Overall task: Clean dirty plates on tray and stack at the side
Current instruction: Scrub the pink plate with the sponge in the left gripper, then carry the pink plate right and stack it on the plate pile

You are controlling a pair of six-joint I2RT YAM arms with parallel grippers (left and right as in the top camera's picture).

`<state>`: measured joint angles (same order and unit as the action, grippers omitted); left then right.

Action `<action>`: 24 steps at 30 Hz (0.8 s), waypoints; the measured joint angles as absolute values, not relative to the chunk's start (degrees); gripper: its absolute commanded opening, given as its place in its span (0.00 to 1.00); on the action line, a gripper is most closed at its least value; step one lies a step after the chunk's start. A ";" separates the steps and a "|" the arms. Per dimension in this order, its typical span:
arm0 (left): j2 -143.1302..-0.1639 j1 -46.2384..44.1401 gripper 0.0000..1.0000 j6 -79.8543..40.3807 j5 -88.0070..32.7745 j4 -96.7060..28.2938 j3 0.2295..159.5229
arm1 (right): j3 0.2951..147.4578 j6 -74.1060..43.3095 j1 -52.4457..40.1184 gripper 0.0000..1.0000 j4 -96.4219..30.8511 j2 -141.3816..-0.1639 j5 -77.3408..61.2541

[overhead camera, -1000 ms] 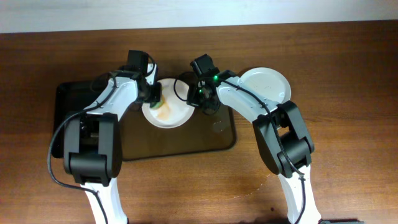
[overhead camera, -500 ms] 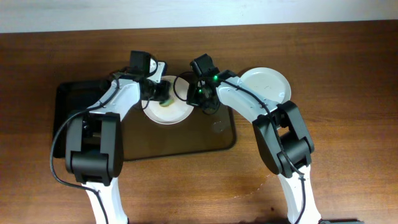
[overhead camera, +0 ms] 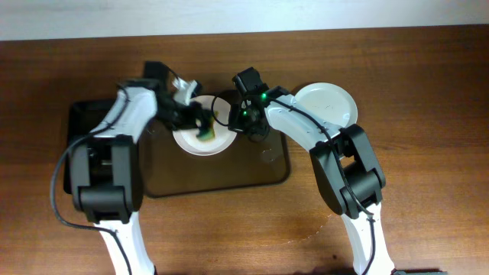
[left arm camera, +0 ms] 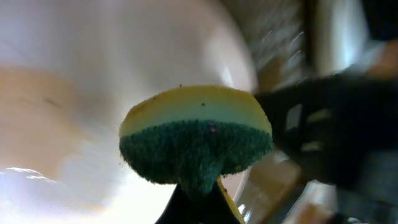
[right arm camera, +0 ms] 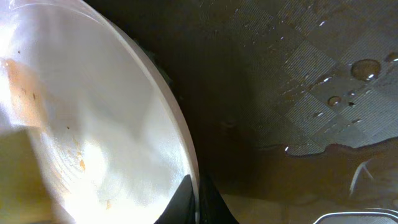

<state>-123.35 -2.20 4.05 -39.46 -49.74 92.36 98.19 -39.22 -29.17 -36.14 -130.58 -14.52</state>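
Observation:
A white plate [overhead camera: 200,140] with an orange-brown smear is held tilted above the smoky-brown tray [overhead camera: 252,169]. My right gripper [overhead camera: 243,122] is shut on the plate's right rim [right arm camera: 186,163]; the smear shows on its face [right arm camera: 23,87]. My left gripper [overhead camera: 200,122] is shut on a yellow and green sponge [left arm camera: 198,140] and holds it clear of the plate's face [left arm camera: 74,93]. A second white plate [overhead camera: 330,101], plain white, lies on the table at the right of the tray. A third plate is not in view.
A smaller black tray [overhead camera: 85,122] lies left of the brown tray, partly under my left arm. Water drops [right arm camera: 365,68] lie on the brown tray's floor. The wooden table [overhead camera: 428,176] stretches right and front.
My left gripper has swept the sponge from the plate's upper left rim to the middle of its face and lifted it off. The right gripper and the plate have stayed in place.

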 measured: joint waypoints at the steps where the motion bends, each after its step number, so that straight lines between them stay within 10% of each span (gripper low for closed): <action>1: -123.35 0.60 0.01 3.62 -41.67 -50.89 95.90 | 98.19 -39.22 -29.17 0.04 -36.14 -130.58 -14.55; 12: -123.35 14.06 0.01 -2.55 -16.03 -73.38 112.20 | 98.96 -27.99 -27.38 0.04 -41.80 -126.67 -11.11; 24: -123.35 14.00 0.01 -5.50 -6.72 -72.18 112.20 | 100.22 -19.68 -49.58 0.04 -51.68 -112.12 52.29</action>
